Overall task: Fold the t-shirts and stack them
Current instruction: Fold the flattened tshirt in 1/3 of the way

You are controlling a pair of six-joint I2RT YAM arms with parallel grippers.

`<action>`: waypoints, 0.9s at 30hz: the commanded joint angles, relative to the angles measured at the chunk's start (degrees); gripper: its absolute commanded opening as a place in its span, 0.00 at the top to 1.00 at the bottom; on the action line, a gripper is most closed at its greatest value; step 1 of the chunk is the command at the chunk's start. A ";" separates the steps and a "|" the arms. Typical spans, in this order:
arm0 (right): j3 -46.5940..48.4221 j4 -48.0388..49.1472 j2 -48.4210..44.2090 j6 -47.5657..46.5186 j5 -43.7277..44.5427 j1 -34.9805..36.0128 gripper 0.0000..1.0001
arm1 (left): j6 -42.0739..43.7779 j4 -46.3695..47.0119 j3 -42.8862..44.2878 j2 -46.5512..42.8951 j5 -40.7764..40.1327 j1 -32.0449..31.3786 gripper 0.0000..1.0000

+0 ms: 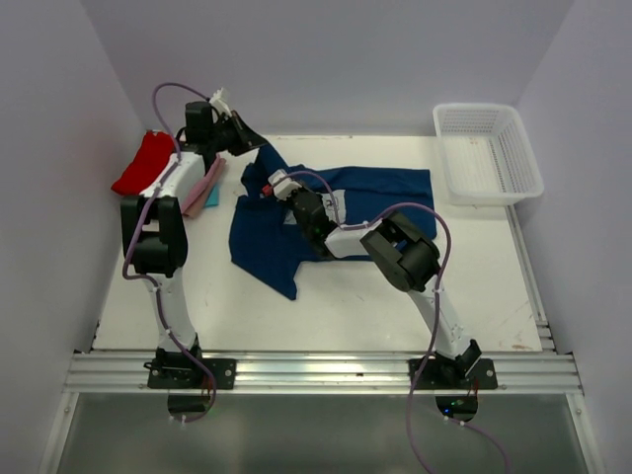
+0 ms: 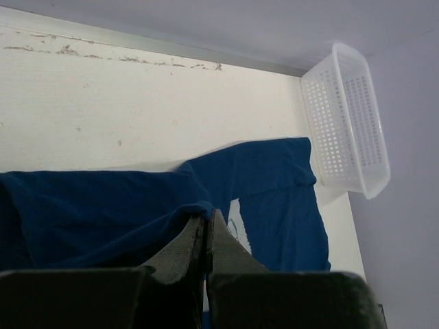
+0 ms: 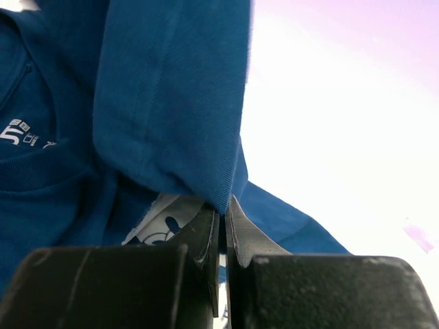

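Note:
The navy blue t-shirt (image 1: 380,193) lies partly folded in the middle of the table. My left gripper (image 1: 259,144) is shut on a fold of its edge at the far left; the wrist view shows the cloth (image 2: 103,212) pinched at the fingertips (image 2: 218,229). My right gripper (image 1: 276,185) is shut on another fold of the same shirt (image 3: 171,103), lifted a little, with the pale chest print (image 3: 161,223) below it. Folded red (image 1: 143,163), pink (image 1: 205,183) and teal (image 1: 210,200) t-shirts lie at the far left beside the left arm.
A white plastic mesh basket (image 1: 487,153) stands at the far right corner; it also shows in the left wrist view (image 2: 346,130). Bare white table (image 1: 395,306) lies in front of the navy shirt. White walls close in the left, back and right sides.

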 commanded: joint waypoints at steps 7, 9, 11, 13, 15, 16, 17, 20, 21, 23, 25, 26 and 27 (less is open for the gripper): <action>-4.10 -4.22 -8.53 4.23 -2.10 -0.39 0.97 | 1.35 5.93 -8.35 -3.68 -1.28 0.55 1.00; -4.28 -5.63 -9.06 4.75 -2.45 -0.39 0.96 | 1.61 6.73 -12.31 -4.65 -2.07 0.63 1.00; -4.37 -8.09 -9.93 5.19 -2.98 -0.39 0.94 | 1.88 7.35 -15.03 -5.26 -2.68 0.63 1.00; -4.28 -9.76 -10.55 6.51 -3.50 -0.39 0.90 | 1.79 7.70 -16.80 -5.88 -2.86 0.72 1.00; -3.76 -12.84 -11.43 8.35 -3.24 -0.74 0.85 | 1.44 8.75 -19.87 -7.29 -3.12 0.72 1.00; -3.67 -14.94 -11.87 8.97 -3.42 -1.00 0.84 | 1.35 9.02 -20.75 -7.81 -3.39 0.72 1.00; -3.58 -16.09 -12.65 9.50 -3.50 -1.18 0.81 | 1.44 9.11 -22.24 -8.69 -3.74 0.72 1.00; -3.49 -19.69 -14.41 11.52 -3.24 -1.27 0.75 | 1.79 8.67 -24.53 -10.53 -4.44 0.72 1.00; -2.97 -21.18 -14.94 12.57 -3.33 -1.27 0.59 | 1.79 8.76 -25.06 -11.06 -4.44 0.72 1.00; -1.56 -27.68 -15.65 14.24 -3.77 -1.62 0.39 | 2.05 8.67 -26.29 -12.47 -4.88 0.72 1.00; -0.06 -33.03 -16.96 16.96 -3.94 -1.70 0.22 | 2.14 8.84 -27.17 -13.26 -4.88 0.72 1.00; 0.20 -34.37 -17.58 17.76 -4.03 -1.70 0.16 | 2.06 8.93 -28.13 -14.05 -4.80 0.72 1.00; 0.38 -35.69 -18.71 18.55 -4.29 -1.70 0.08 | 1.97 9.11 -28.67 -14.49 -4.80 0.72 1.00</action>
